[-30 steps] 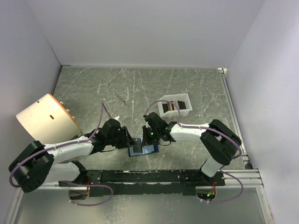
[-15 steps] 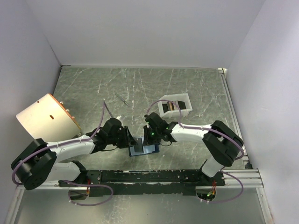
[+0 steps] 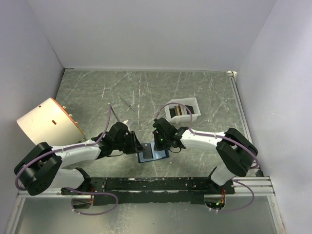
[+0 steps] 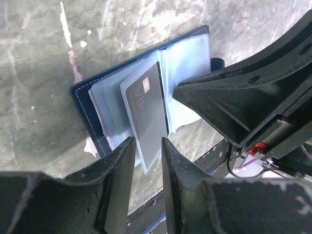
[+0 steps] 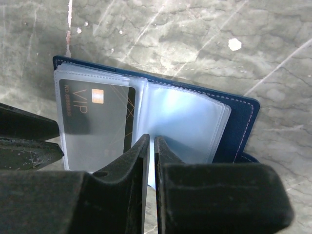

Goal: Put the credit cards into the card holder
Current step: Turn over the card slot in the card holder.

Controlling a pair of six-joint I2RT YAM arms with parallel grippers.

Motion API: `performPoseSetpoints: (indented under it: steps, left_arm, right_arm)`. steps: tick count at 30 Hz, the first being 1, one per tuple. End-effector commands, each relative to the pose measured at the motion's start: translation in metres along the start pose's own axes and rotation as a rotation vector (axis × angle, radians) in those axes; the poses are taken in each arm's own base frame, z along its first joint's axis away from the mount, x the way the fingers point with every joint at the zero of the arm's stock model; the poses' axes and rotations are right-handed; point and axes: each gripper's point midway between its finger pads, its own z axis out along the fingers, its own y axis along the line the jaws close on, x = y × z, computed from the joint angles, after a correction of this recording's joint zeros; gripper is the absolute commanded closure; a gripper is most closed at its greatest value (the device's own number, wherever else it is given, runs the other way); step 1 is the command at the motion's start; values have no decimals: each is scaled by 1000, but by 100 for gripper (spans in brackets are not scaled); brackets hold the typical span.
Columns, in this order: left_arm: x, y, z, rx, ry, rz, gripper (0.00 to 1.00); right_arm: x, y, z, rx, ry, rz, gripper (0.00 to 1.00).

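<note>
Card holder point(image 3: 153, 155) is lying open at 6 o'clock on the table point(image 3: 97, 92), with a dark VIP card point(image 4: 145, 112) in its left half. The left gripper point(image 4: 146, 146) sits at its 9 o'clock with jaws a bit apart around the card's end, and I can't tell if it's actually pinching. The right gripper point(image 5: 151, 148), at 12 o'clock, is pressed together over the fold.

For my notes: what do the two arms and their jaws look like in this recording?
Both the left arm and the right arm have white links between bulky black joints, and a lilac cable loops along each. The jaws are matte black plastic, wedge-shaped and tapering towards the tips. A small green light glows near the right wrist.
</note>
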Motion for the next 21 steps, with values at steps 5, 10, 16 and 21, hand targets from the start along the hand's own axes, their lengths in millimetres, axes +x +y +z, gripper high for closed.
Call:
performPoseSetpoints:
  steps: [5, 10, 16, 21]
  left_arm:
    - [-9, -36, 6, 155, 9, 42, 60]
    - [-13, -49, 7, 201, 5, 44, 60]
    - [-17, -60, 10, 237, 13, 63, 59]
    - [-20, -68, 13, 266, 14, 66, 59]
  right_arm:
    - [-13, -2, -16, 23, -66, -13, 87]
    - [-21, -5, -28, 43, -112, -7, 83]
    - [-23, -32, -34, 186, -125, -23, 78]
    - [-26, -51, -42, 250, -146, -15, 72]
